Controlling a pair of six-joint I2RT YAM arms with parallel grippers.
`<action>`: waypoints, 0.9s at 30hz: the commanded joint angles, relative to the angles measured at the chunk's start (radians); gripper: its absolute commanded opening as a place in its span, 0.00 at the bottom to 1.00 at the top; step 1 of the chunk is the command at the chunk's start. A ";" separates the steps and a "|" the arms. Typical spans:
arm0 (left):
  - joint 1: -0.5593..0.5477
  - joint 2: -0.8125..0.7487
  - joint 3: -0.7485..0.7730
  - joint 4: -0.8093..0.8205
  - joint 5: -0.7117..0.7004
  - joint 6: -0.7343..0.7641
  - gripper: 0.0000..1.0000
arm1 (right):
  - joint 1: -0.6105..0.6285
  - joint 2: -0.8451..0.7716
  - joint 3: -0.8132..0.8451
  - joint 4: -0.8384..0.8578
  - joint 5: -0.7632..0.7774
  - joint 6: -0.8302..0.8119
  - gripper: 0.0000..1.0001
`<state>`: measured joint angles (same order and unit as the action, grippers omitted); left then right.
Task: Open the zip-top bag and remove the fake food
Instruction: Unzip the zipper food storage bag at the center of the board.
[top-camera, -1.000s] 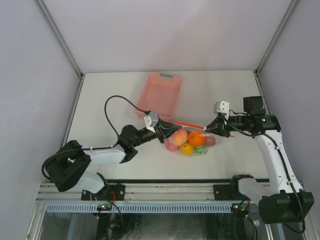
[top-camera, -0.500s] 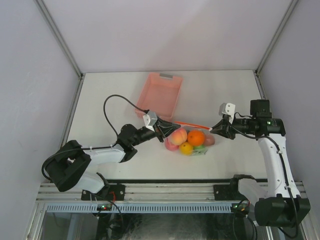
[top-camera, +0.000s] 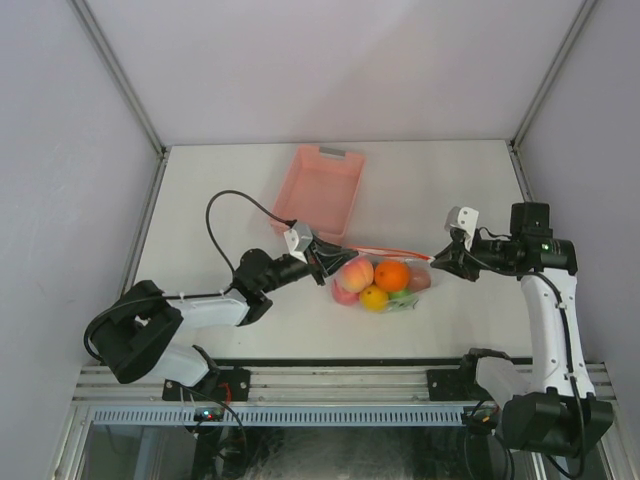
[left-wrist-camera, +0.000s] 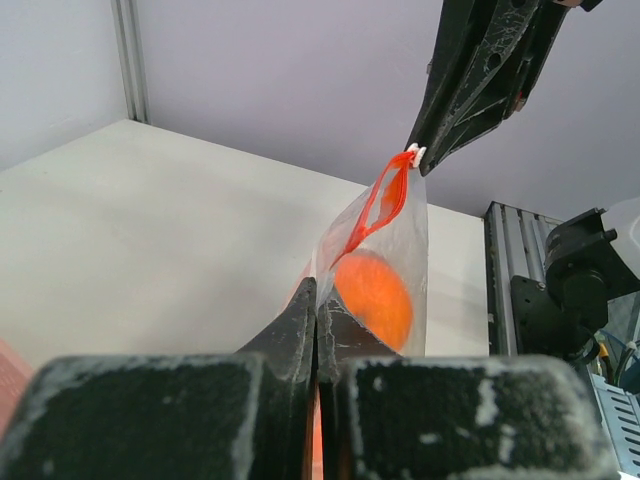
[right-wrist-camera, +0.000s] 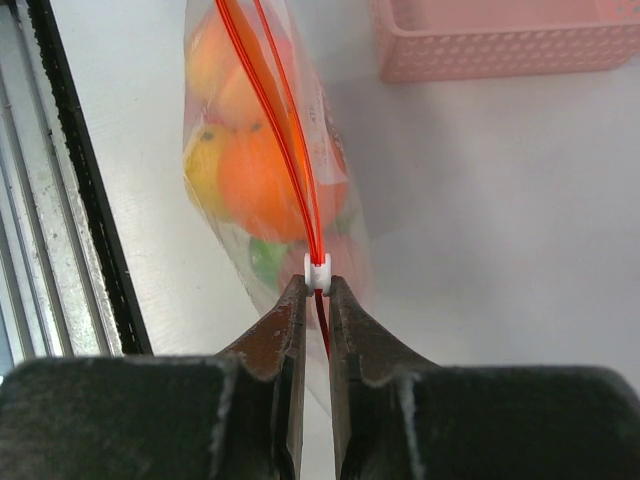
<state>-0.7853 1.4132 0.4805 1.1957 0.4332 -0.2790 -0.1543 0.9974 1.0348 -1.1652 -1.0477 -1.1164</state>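
Two tools stretch the bag (right-wrist-camera: 262, 170): left tool (left-wrist-camera: 316, 322) shut on its end, right tool (right-wrist-camera: 317, 292) pinching the slider (right-wrist-camera: 318, 271). We judge unzipping underway; next we draw the slider away from the left tool.

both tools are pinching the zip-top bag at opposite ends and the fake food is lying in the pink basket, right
Not the last part: the fake food is inside the zip-top bag, not in the pink basket, as the top external view shows. The rest holds: the left tool and the right tool pinch the bag at opposite ends.
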 joint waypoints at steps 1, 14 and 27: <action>0.018 -0.034 -0.015 0.058 0.001 -0.015 0.00 | -0.037 -0.021 -0.002 -0.032 0.013 -0.044 0.07; 0.027 -0.043 -0.019 0.058 0.004 -0.025 0.00 | -0.129 -0.026 0.001 -0.085 0.050 -0.100 0.09; 0.029 -0.054 -0.017 0.043 0.008 -0.028 0.00 | -0.207 -0.010 0.008 -0.140 0.069 -0.148 0.10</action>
<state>-0.7704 1.4059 0.4786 1.1942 0.4488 -0.2966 -0.3420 0.9878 1.0344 -1.2919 -0.9958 -1.2270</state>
